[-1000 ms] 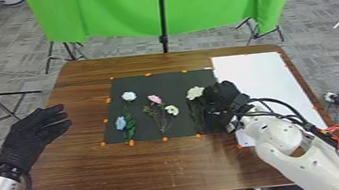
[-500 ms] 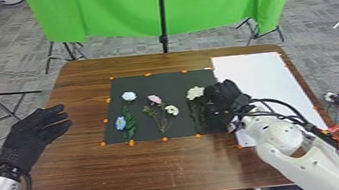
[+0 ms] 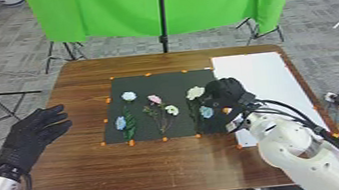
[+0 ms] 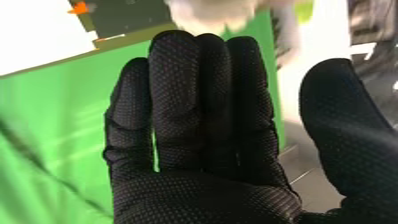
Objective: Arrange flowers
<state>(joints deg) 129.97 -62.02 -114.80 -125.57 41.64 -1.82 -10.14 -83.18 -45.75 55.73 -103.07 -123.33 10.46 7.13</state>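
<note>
Over the right edge of the black mat, my right hand is beside a white flower. A light-blue flower lies below that white one, close to the hand. In the right wrist view my right hand has straight fingers, the thumb apart, and holds nothing; a blurred white flower is beyond the fingertips. Mid-mat lie a pink flower and a small white one. On the mat's left are a white flower and a blue one. My left hand is open left of the mat.
A white board lies on the table's right side, partly under my right arm. Orange tape pieces mark the mat's edges. The brown table extends in front of the mat. A green cloth hangs behind the table.
My right hand has shifted slightly and turned, and the light-blue flower near it has come into sight. The left hand and the other flowers have kept still.
</note>
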